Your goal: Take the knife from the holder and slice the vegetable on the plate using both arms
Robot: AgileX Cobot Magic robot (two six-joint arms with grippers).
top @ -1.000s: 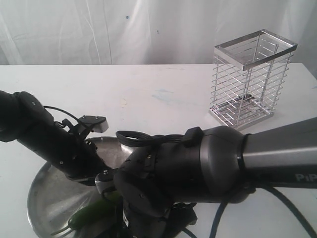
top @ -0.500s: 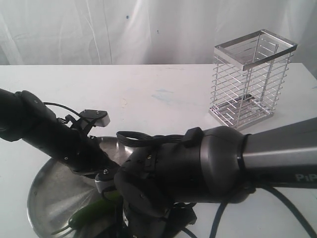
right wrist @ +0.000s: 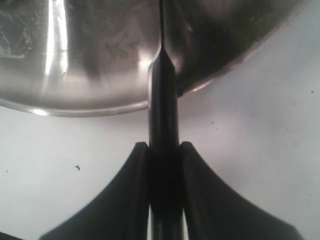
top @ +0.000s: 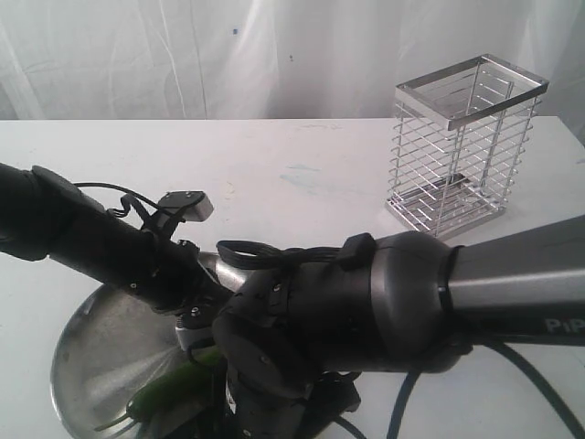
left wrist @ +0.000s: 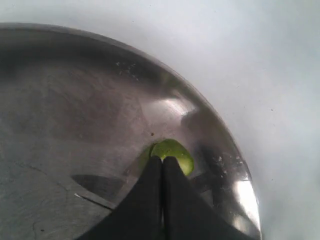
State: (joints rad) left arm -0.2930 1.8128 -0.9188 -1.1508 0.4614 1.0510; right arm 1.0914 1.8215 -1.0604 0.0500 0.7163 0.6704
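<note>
Left end effector (left wrist: 162, 161) is fully closed, tips at the vegetable (left wrist: 176, 151) on the plate (left wrist: 75, 100). Knife (right wrist: 162, 95) is clamped by its handle in the right end effector (right wrist: 164, 146), blade extended over the plate rim. Holder (top: 466, 146) is seen upright on the tabletop (top: 274, 174), far right.

Soft diffuse light, glare on the plate (left wrist: 244, 194), blurred close-ups.
</note>
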